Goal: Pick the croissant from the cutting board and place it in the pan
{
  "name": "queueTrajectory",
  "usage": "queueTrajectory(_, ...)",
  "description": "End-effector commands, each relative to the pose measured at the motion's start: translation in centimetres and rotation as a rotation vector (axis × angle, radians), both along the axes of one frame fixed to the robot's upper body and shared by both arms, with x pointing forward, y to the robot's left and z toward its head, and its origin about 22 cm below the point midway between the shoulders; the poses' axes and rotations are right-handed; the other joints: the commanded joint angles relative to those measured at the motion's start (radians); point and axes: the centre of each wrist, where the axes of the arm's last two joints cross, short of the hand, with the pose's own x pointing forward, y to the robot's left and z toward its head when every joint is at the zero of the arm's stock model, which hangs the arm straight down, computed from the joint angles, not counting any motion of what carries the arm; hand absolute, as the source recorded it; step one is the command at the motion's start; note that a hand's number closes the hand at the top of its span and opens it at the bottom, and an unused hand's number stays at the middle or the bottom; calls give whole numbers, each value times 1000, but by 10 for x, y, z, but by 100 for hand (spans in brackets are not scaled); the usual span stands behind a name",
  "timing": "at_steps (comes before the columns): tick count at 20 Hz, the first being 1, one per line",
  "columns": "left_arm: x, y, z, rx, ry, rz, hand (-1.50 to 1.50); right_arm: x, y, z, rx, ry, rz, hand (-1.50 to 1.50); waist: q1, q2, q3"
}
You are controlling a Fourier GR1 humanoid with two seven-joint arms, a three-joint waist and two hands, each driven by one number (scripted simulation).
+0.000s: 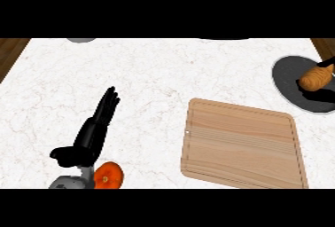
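Observation:
The croissant (315,78), golden brown, is over the dark grey pan (288,75) at the right edge, with a black shadow on the pan just below it. A thin dark sliver (326,64) touches the croissant's upper end at the picture's edge. It looks like part of my right hand, and the rest of that hand is out of view. The wooden cutting board (241,142) lies at lower right with nothing on it. My left hand (91,133) rests open at lower left, fingers straight and pointing up the counter, far from the board and the pan.
A round orange fruit (108,174) sits next to my left wrist at the lower edge. A grey object (81,40) peeks in at the counter's far edge, upper left. The white marble counter (163,75) ends in wooden strips at both upper corners.

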Motion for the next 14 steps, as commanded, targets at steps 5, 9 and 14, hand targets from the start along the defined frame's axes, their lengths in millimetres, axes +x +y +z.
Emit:
queueTrajectory(5,3,-10,-2,2,-7,-26,0,16,-37,2,52,-64,-63,150,26,12,2)
queueTrajectory(9,5,-12,15,3,-9,-34,0,25,-43,18,57,-56,-61,150,39,15,3)
queueTrajectory(14,7,-25,10,4,-35,-73,0,20,-44,3,-72,428,-19,-150,81,35,1)
